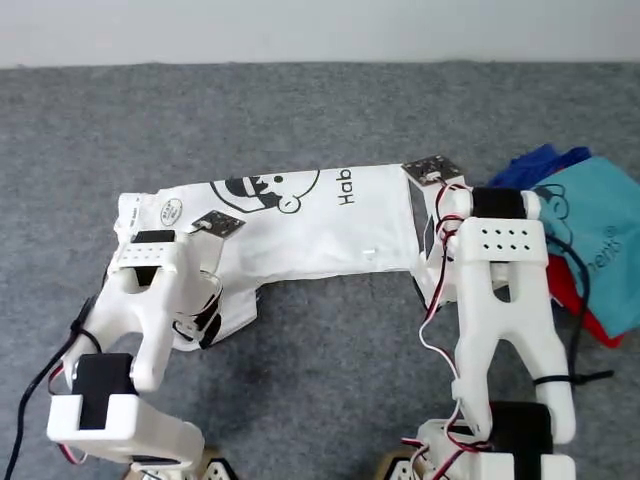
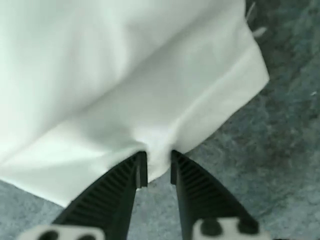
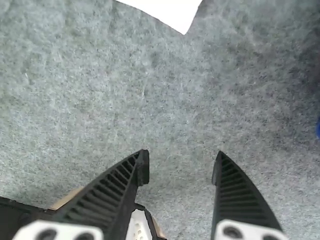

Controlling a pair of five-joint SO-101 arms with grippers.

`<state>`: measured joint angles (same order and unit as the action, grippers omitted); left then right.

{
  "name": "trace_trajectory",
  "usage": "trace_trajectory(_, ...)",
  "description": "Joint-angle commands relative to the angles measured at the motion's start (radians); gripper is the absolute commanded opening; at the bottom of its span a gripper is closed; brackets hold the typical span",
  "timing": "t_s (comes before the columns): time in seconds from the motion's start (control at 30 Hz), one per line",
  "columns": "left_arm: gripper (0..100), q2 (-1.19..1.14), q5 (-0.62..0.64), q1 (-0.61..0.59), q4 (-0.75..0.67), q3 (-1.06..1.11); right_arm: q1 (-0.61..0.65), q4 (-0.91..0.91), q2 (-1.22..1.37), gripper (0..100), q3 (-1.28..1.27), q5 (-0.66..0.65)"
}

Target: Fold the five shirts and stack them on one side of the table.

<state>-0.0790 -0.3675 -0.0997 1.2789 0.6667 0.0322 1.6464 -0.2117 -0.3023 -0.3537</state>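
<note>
In the high view the left arm [image 1: 150,300] covers the near left corner of the white shirt [image 1: 320,225], and the right arm [image 1: 500,270] covers its right end. The heap of coloured shirts [image 1: 592,222] lies partly behind that arm and is cut by the picture's right edge, so how many there are cannot be told.

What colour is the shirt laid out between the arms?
The shirt is white with a black print, clearest in the high view.

Grey felt-like table covering [image 1: 320,110], with a pale strip [image 1: 320,30], perhaps a wall, beyond its far edge
</note>
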Motion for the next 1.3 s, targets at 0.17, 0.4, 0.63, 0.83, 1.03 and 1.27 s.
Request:
trace_trajectory(0.17, 1, 0.012, -0.008, 0.011, -0.005, -0.119, 0.010, -0.007, -0.036, 21.1, 0.005, -0.006)
trace_trajectory(0.4, 1, 0.012, -0.008, 0.009, 0.175, -0.358, 0.010, -0.007, -0.035, 21.1, 0.005, -0.006)
trace_trajectory(0.63, 1, 0.009, -0.012, 0.009, 0.133, -0.447, 0.010, -0.007, -0.035, 21.1, 0.005, -0.006)
trace_trajectory(0.83, 1, -0.137, -0.014, 0.009, -0.008, -0.453, 0.010, -0.008, -0.035, 21.1, 0.005, -0.006)
trace_trajectory(1.03, 1, -0.285, -0.008, 0.006, -0.009, -0.622, 0.010, -0.012, -0.033, 21.0, 0.005, -0.006)
trace_trajectory(1.27, 1, -0.331, -0.014, 0.005, 0.167, -0.857, 0.010, -0.015, -0.033, 21.0, 0.005, -0.006)
